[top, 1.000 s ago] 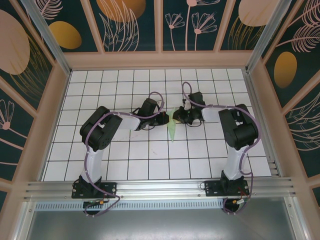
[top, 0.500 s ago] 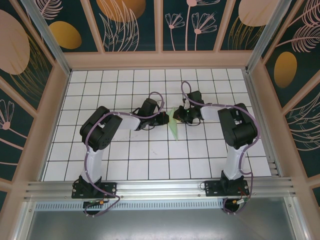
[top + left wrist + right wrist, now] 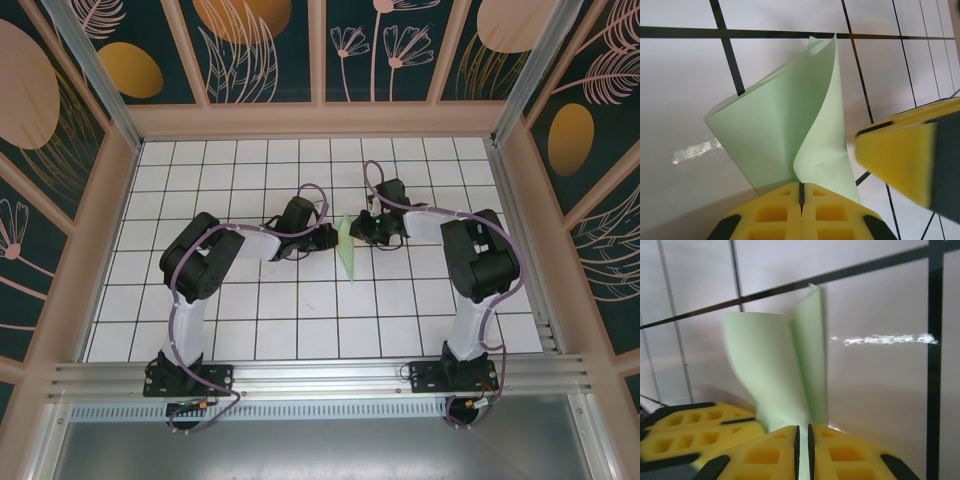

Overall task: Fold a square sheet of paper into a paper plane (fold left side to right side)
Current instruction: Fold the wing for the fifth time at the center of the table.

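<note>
I count one sheet of paper (image 3: pixel 346 252), pale green and partly folded, two grippers of mine, and one white tiled table (image 3: pixel 250 310) with black grid lines.

From the top camera the sheet is a slim pointed shape near the middle of the table. It lies between my left gripper (image 3: pixel 331 238) and my right gripper (image 3: pixel 357 232), with its narrow tip toward my bases. My fingers are too small there to judge.

The left wrist camera shows more: the sheet (image 3: pixel 780 125) stands up off the tiles in two curling flaps that meet at a crease. My left gripper (image 3: pixel 801 192) has its yellow pads pressed together, clenched on the paper's lower edge at the seam. A blurred yellow fingertip (image 3: pixel 897 160) of my right gripper sits just beside the sheet.

The right wrist camera shows the sheet's other face (image 3: pixel 772 370). My right gripper (image 3: pixel 802 435) is nearly closed, with a thin slit between its pads and pale green paper in it, but it does not grip the sheet yet. The left gripper's pads (image 3: pixel 700 427) lie alongside at lower left.
</note>
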You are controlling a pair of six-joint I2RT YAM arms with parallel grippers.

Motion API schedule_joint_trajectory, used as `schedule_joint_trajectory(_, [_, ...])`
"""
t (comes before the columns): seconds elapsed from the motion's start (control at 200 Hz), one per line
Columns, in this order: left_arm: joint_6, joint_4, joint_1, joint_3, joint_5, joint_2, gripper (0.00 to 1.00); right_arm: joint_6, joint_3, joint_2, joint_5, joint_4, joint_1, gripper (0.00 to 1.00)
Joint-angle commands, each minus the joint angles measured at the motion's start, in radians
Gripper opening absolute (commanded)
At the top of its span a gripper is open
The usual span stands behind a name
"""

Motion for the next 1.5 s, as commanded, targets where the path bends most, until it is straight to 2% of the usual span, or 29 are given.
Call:
schedule_joint_trajectory(0.0, [0.025, -0.082, 0.014, -0.007, -0.113, 0.085, 0.00, -0.029, 0.042, -0.062, -0.026, -0.030, 0.006, 0.17])
schedule_joint_trajectory(0.22, [0.022, -0.079, 0.014, -0.009, -0.112, 0.085, 0.00, -0.010, 0.074, 0.018, -0.060, -0.004, 0.034, 0.17])
schedule_joint_trajectory(0.46, [0.023, -0.080, 0.015, -0.013, -0.114, 0.075, 0.00, -0.001, 0.082, 0.108, -0.016, -0.025, 0.035, 0.17])
schedule_joint_trajectory(0.636, [0.026, -0.090, 0.014, -0.025, -0.129, 0.033, 0.00, 0.008, 0.054, 0.118, 0.028, -0.040, 0.031, 0.17])
schedule_joint_trajectory(0.836, [0.042, -0.133, 0.015, -0.062, -0.171, -0.094, 0.19, 0.021, 0.013, 0.122, 0.034, -0.031, 0.031, 0.17])
schedule_joint_trajectory(1.026, [0.000, -0.090, 0.011, -0.194, -0.133, -0.281, 0.22, 0.036, -0.004, 0.113, 0.057, -0.034, 0.032, 0.17])
schedule_joint_trajectory(1.261, [-0.137, 0.060, -0.107, -0.289, -0.068, -0.425, 0.22, 0.059, -0.023, 0.100, 0.066, -0.019, 0.036, 0.17])
schedule_joint_trajectory(1.446, [-0.216, 0.159, -0.174, -0.253, -0.042, -0.375, 0.22, 0.056, -0.017, 0.099, 0.064, -0.020, 0.037, 0.17])
schedule_joint_trajectory(1.496, [-0.219, 0.159, -0.178, -0.239, -0.044, -0.317, 0.22, 0.054, -0.015, 0.100, 0.064, -0.020, 0.037, 0.17])
